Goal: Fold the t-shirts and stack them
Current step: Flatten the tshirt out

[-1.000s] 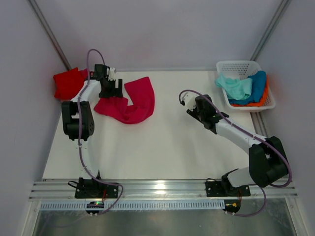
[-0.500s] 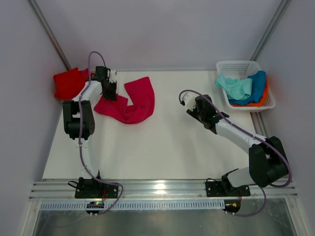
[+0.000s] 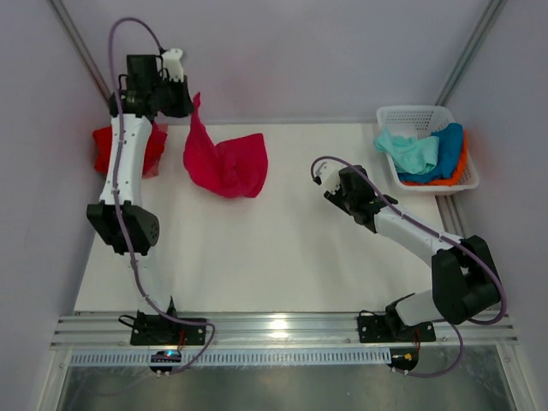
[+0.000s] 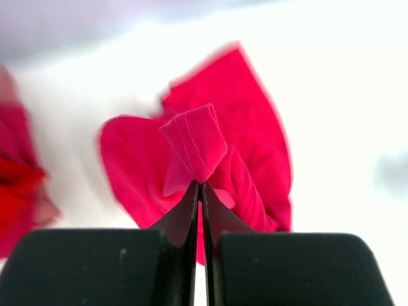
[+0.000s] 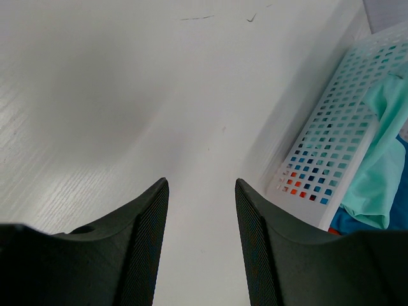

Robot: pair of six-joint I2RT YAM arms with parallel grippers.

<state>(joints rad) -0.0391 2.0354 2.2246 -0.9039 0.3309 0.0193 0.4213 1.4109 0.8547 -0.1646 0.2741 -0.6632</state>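
Crimson-pink t-shirt (image 4: 255, 127): hem clamped in left claw (image 4: 199, 186), rest draping beneath onto worktop (image 3: 257, 248); unfolded. Red t-shirt (image 3: 110, 147): left of claw, apparently finished. Right claw (image 5: 201, 185): apart, empty. Basket tees (image 3: 419, 152) beside it: pending.

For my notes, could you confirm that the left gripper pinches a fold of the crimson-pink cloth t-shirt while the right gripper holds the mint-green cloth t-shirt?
The right gripper holds nothing: the right wrist view shows its jaws apart, and the mint-green cloth t-shirt lies in the white plastic lattice basket. The left gripper does pinch the crimson-pink cloth t-shirt.
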